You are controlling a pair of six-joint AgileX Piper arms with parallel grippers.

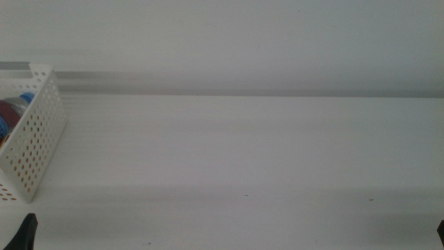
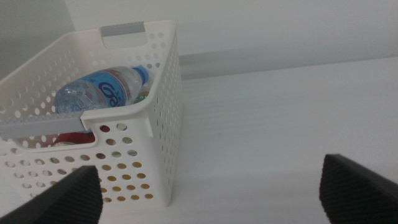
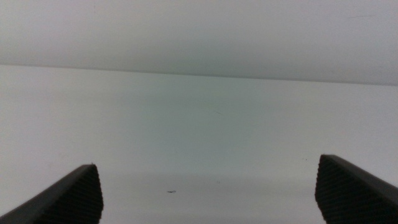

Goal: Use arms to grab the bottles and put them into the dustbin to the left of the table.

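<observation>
The white perforated dustbin stands at the table's left edge. Inside it lies the clear water bottle with its blue label; its blue cap shows over the rim in the middle view. Beside it in the bin is a dark red can. Yellow shows through the lower holes of the dustbin wall in the left wrist view. My left gripper hangs open and empty just in front of the bin. My right gripper is open over bare tabletop at the near right.
A grey strip runs along the table's far edge behind the bin. The plain wall rises behind it.
</observation>
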